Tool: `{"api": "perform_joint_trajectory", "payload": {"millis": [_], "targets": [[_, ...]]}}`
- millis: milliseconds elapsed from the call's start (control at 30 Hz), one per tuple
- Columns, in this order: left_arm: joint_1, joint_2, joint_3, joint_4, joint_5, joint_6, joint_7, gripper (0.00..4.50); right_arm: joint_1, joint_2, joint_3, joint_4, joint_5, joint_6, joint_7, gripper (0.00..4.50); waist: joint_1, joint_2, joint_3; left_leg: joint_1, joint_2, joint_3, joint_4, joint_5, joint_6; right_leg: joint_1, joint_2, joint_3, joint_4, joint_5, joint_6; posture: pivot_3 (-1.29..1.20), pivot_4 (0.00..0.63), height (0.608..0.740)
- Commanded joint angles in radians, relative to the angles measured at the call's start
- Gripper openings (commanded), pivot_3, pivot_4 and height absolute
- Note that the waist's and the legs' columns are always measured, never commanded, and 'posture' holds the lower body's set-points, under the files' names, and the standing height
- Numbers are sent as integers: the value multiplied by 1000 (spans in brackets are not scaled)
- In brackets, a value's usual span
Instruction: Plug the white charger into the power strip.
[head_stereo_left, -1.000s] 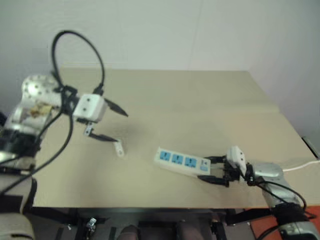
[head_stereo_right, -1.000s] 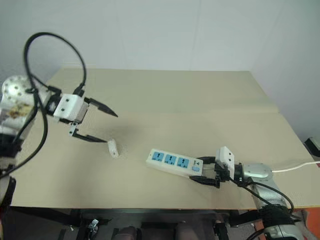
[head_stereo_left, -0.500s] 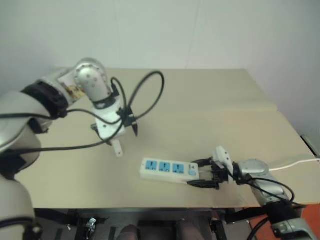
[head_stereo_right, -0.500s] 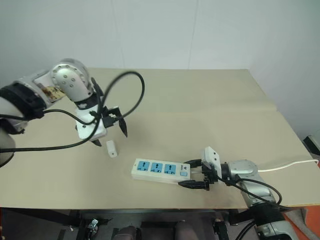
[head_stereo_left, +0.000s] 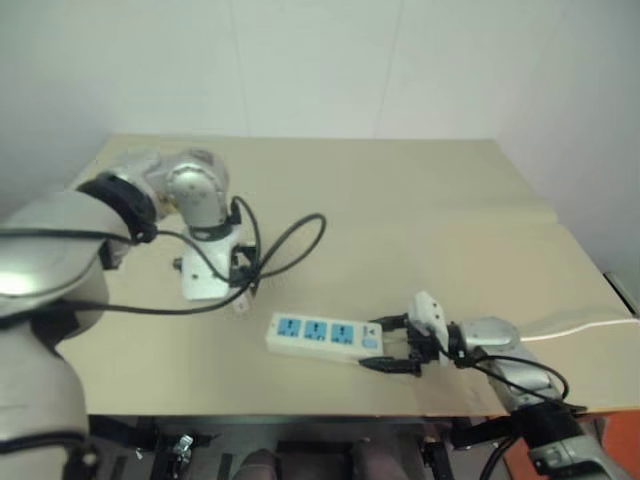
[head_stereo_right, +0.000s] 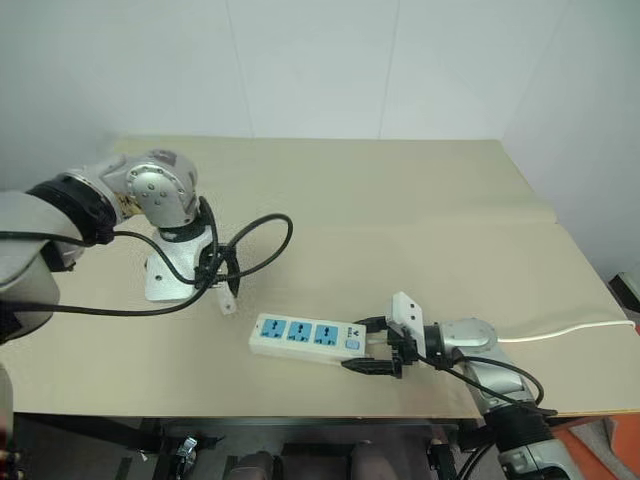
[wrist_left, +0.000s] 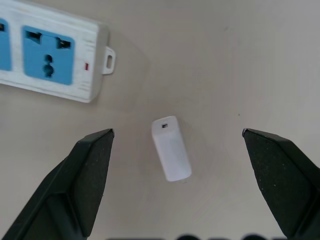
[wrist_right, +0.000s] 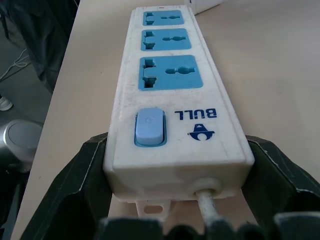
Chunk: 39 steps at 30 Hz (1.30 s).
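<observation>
We see soft, even, fairly bright light with no glare. Shadows on the bench (head_stereo_right: 400, 200) are faint, only a pale one under the left arm. Both head views are slightly soft, the left one hazier. In the left wrist view the charger (wrist_left: 171, 155) is sharp, with a thin shadow.

The left claw (wrist_left: 175, 145) has swung down over the white charger (wrist_left: 171, 155). The right claw (head_stereo_right: 373, 345) has slid the power strip (head_stereo_right: 303, 336) closer to it.
</observation>
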Motion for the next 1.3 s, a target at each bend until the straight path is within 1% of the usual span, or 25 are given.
{"api": "perform_joint_trajectory", "payload": {"millis": [33, 200, 300, 400, 533, 867, 1000, 1300], "targets": [[24, -10, 83, 50, 67, -24, -3, 4500, -9, 3, 1, -47, 6, 6, -5, 3428, 0, 0, 0, 0, 0, 0, 0, 0, 0, 0, 0, 0, 0, 0, 0, 0, 150, 740], [87, -47, 208, 87, 135, 14, -3, 4500, 0, -1, 5, -50, 1, 4, -11, 3428, 1, 0, 0, -1, 0, 0, 1, 0, 1, 0, 0, 0, 0, 0, 0, 0, 150, 740], [109, -56, 240, 78, 144, 39, -3, 4500, 4, -5, 6, -53, 0, 3, -16, 3428, 0, 0, 0, -1, 0, 0, 1, 0, 1, 0, 0, 0, 0, 0, 0, 0, 150, 740], [127, -74, 263, 94, 188, 34, -3, 4500, 8, -7, 7, -62, 1, 10, -22, 3428, 0, 0, 0, -1, 0, 0, 1, -1, 1, 0, 0, 0, 0, 0, 0, 0, 150, 740], [148, -109, 336, 138, 315, 33, -3, 4500, 18, -10, 13, -68, -10, 7, -34, 3428, 0, 0, 0, -1, 0, 0, 1, -1, 1, 0, 0, 0, 0, 0, 0, 0, 150, 740], [199, -172, 498, 220, 471, 42, -2, 4500, 36, -16, 7, -90, -16, 15, -52, 3428, 0, 0, 0, -1, 0, 0, 1, -1, 1, 0, 0, 0, 0, 0, 0, 0, 150, 740], [218, -188, 540, 247, 509, 45, -3, 4500, 37, -18, 11, -89, -25, 11, -58, 3428, 0, 0, 0, -1, 0, 0, 1, -1, 1, 0, 0, 0, 0, 0, 0, 0, 150, 740], [233, -217, 629, 283, 678, 41, 61, 4500, 36, -21, 15, -87, -30, 10, -65, 3428, 1, 0, 0, -1, 0, 0, 1, -1, 1, 0, 0, 0, 1, 0, 0, 0, 150, 740]]}}
